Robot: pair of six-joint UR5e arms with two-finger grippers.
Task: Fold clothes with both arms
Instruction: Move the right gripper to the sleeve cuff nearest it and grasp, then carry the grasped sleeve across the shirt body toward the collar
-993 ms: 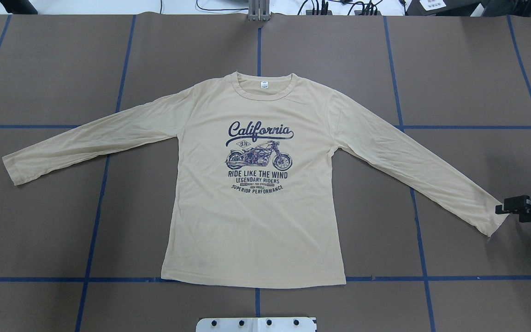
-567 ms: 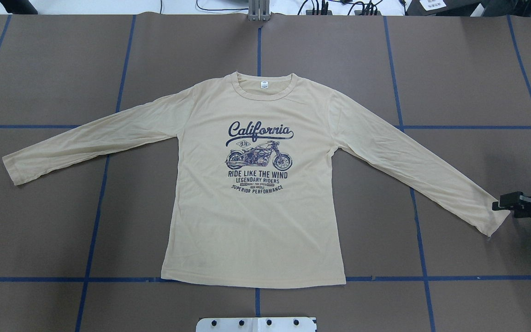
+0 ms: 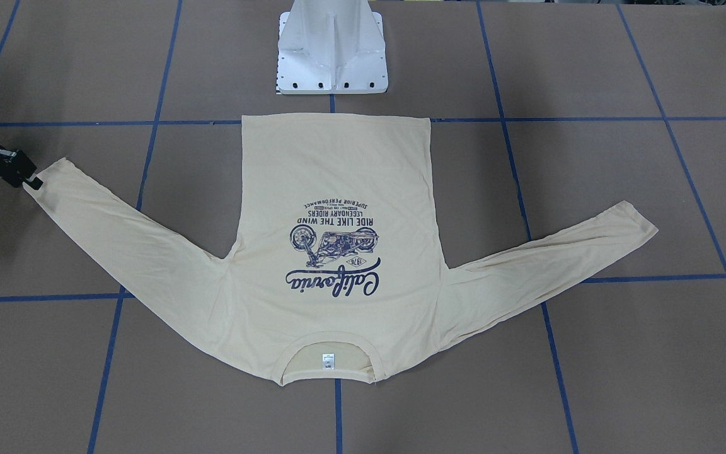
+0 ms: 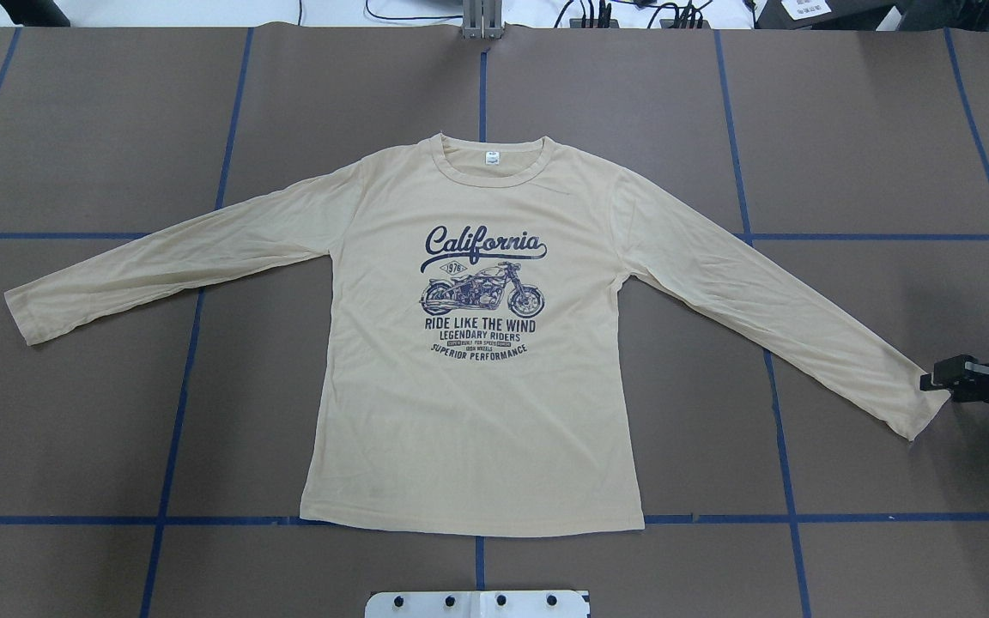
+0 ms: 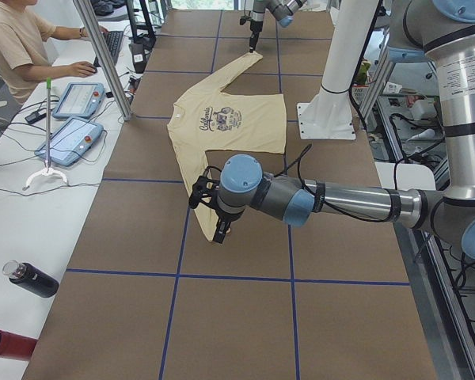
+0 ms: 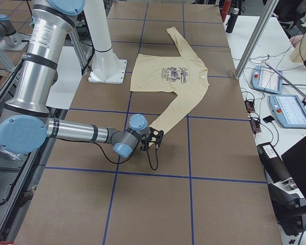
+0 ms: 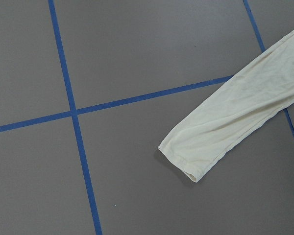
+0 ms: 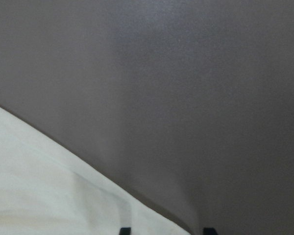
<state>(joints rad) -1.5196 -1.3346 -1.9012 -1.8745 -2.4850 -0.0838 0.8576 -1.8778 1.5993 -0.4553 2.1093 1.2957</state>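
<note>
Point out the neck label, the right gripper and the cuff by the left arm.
neck label (image 4: 492,158): overhead view, tag's middle.
right gripper (image 4: 931,378): overhead view, between the fingertips.
cuff (image 7: 186,164): left wrist view, hem end.

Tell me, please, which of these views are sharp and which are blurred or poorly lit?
Right wrist view: badly out of focus, the sleeve only a pale wedge, the right gripper barely showing at the bottom edge; left wrist view: sharp, the other sleeve's cuff and tape lines crisp; overhead view: the T-shirt evenly lit, its print legible, no glare.
</note>
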